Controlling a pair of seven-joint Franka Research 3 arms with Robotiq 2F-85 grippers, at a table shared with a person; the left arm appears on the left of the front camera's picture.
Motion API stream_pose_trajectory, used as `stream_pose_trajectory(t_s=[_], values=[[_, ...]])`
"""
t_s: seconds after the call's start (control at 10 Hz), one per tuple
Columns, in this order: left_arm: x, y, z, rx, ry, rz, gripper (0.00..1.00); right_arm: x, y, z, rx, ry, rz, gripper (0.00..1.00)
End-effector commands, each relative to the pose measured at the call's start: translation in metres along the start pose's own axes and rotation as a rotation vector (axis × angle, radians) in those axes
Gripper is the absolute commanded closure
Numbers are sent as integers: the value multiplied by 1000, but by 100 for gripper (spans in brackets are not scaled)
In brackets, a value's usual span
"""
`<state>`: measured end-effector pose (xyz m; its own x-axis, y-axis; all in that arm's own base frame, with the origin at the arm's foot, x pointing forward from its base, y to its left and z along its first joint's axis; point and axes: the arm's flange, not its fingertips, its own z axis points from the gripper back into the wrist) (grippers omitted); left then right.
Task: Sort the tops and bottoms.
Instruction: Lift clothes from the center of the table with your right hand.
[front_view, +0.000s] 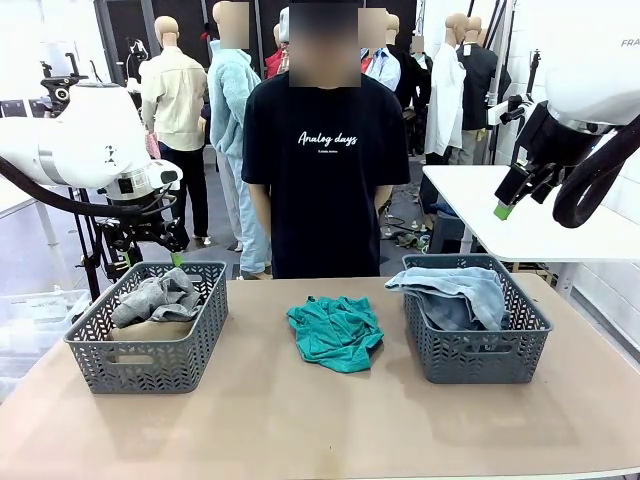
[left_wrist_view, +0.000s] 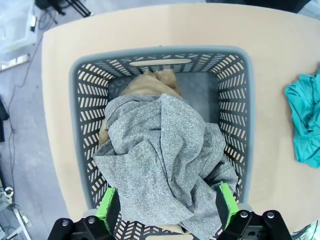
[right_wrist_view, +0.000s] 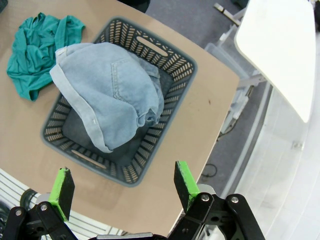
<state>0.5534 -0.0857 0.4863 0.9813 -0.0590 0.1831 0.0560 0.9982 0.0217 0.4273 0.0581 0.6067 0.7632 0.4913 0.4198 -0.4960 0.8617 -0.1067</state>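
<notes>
Lying below left hand (left_wrist_view: 166, 202) — grey tee (left_wrist_view: 160, 150)

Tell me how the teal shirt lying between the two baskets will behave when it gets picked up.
The teal tee lies crumpled in loose folds, so it will probably go limp and hang from wherever it is pinched. It looks thin, so likely light. Pushed across the table, it would probably bunch up rather than slide whole.
</notes>
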Motion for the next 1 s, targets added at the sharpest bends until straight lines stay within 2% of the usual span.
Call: stream_pose_trajectory(t_s=[0.0,0.2,0.5,0.6,0.7,0.9], values=[[0,0,0,0,0,0,0,0,2,-1,-20,10,-9,0],[-78,-17,36,-12,-131,-137,0,0,2,-1,-20,10,-9,0],[-174,-31,71,-131,-248,-400,0,0,2,-1,-20,10,-9,0],[-190,-30,80,-165,-314,-476,0,0,2,-1,-20,10,-9,0],[-206,-36,89,-207,-337,-559,0,0,2,-1,-20,10,-9,0],[-205,-57,98,-176,-321,-657,0,0,2,-1,-20,10,-9,0]])
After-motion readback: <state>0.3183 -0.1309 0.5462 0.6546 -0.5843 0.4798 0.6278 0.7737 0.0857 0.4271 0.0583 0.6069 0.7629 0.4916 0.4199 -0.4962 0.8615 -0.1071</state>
